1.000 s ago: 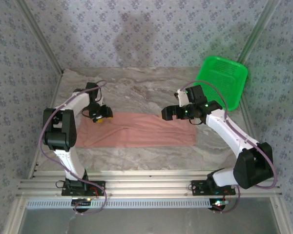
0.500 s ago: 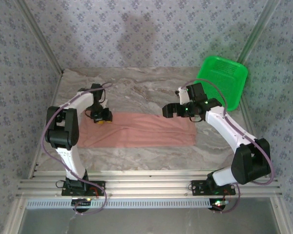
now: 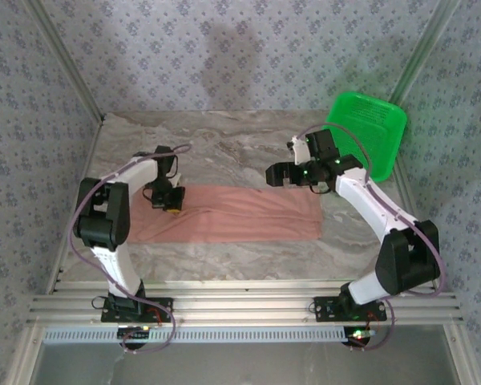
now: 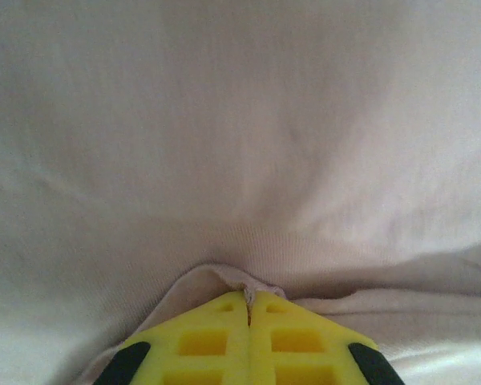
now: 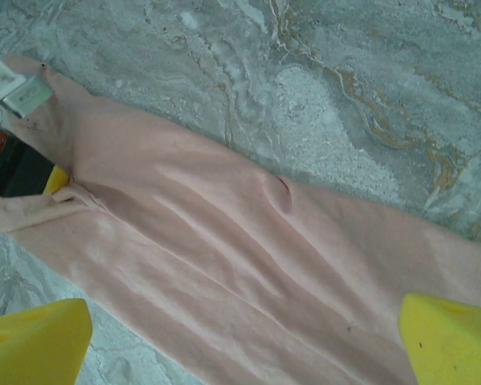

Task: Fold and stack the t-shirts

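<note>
- The table [image 3: 224,144] carries the t-shirt [image 3: 248,218], laid as a long flat band across its middle for the next fold.
- The basket [image 3: 367,132] sits tilted at the far right corner, clear of the cloth.
- The right gripper [image 3: 274,174] hovers above the band's right end, fingers wide — likely lining up a grab.
- The left gripper [image 4: 248,309] pinches a fabric ridge near the left end — seemingly a hem.

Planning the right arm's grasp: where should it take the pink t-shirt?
Pinch the t-shirt at its far right corner from above: it lies flat, the left end effector grips a ridge within it at the left, and the right end effector hovers open nearby.
</note>
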Controlling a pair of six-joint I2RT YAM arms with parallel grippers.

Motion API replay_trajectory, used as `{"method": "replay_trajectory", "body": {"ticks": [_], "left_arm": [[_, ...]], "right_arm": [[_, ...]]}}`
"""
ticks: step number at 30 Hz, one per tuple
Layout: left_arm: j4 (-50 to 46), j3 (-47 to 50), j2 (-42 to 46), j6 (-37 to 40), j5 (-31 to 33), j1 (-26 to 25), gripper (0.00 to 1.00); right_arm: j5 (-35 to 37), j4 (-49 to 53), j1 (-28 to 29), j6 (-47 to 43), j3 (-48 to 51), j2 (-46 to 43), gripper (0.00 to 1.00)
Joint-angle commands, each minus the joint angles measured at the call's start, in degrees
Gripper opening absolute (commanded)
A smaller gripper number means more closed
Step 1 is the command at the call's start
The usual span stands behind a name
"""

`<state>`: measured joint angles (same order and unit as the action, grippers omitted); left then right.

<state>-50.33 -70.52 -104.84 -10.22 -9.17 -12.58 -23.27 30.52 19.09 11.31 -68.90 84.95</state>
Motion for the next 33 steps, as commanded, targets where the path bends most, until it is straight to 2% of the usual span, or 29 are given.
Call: {"method": "replay_trajectory", "body": {"ticks": [1, 8, 15, 18, 20, 23, 25, 28, 33], "left_arm": [[-2.4, 1.8, 5.5, -2.0, -0.4, -1.8, 0.03], [-1.7, 7.4, 11.6, -8.2, -1.3, -6.0, 0.03], [-0.9, 10.5, 13.8, -12.6, -2.0, -10.2, 0.05], [-0.6, 12.5, 15.3, -14.8, -4.6, -11.2, 0.08], [-0.5, 14.1, 16.8, -16.3, -6.6, -11.5, 0.16], [0.2, 15.9, 19.4, -18.3, -10.0, -11.9, 0.50], [0.3, 15.0, 20.5, -19.4, -8.9, -11.6, 0.63], [0.5, 11.2, 20.1, -22.5, -7.2, -8.2, 0.70], [-2.2, 4.4, 14.7, -28.2, 1.7, -0.8, 0.69]], "right_arm": [[-0.3, 0.0, -0.4, -1.3, -2.7, 1.4, 1.00], [-0.6, 0.2, -0.7, -1.6, -3.9, 4.9, 1.00], [-1.0, 0.2, -0.9, -1.6, -4.7, 8.8, 1.00], [-0.7, 0.7, -0.9, -1.6, -5.1, 10.4, 1.00], [-0.4, 1.4, -1.0, -1.6, -5.4, 11.3, 1.00], [0.1, 1.8, -1.1, -1.3, -5.0, 12.3, 1.00], [0.3, 1.9, -1.2, -1.0, -4.9, 13.0, 1.00], [1.1, 2.6, -1.2, -0.5, -5.7, 14.7, 1.00], [3.2, 7.5, -0.8, -1.1, -8.8, 19.3, 1.00]]}}
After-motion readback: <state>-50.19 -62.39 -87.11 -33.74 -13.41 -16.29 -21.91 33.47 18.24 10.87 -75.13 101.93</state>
